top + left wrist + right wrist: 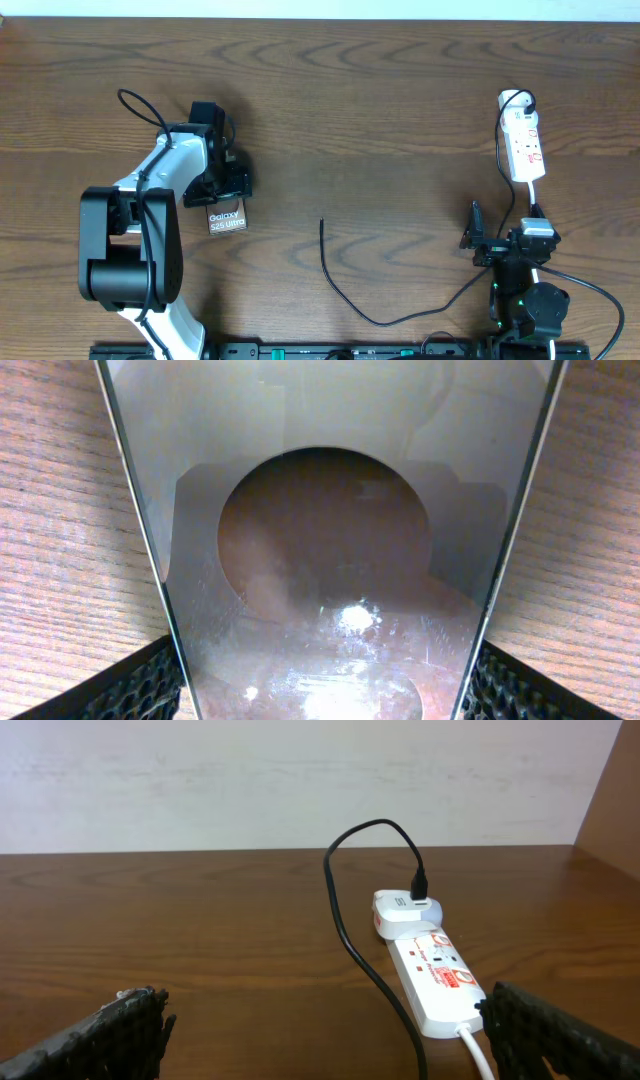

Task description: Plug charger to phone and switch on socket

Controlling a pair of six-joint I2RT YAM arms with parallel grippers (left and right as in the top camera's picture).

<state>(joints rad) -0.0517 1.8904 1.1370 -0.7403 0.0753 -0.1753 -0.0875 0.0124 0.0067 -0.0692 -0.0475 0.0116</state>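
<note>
One phone (227,221): left of centre on the worktop (380,120).
My left jaws: astride the phone; I cannot tell if gripping.
My right jaws: wide apart, empty.
Charger (322,240) cable: lower centre.
Socket (526,148): upper right.

looking straight down onto the phone (330,490), a glossy flat slab filling the middle of the view, wide at the top and narrowing toward the bottom. grey sheen over most of its face, with a large round brownish-dark patch at the centre and a paler stepped outline around it, too blurred to read. bright white glints low on the glass. thin dark edges slanting down both sides. pale wood-grain surface (60,510) to left and right. left end effector (325,685) at the bottom, its black cross-hatched fingers (140,685) in both lower corners, one against each long edge of the phone; gripping or merely beside, not clear.
</note>
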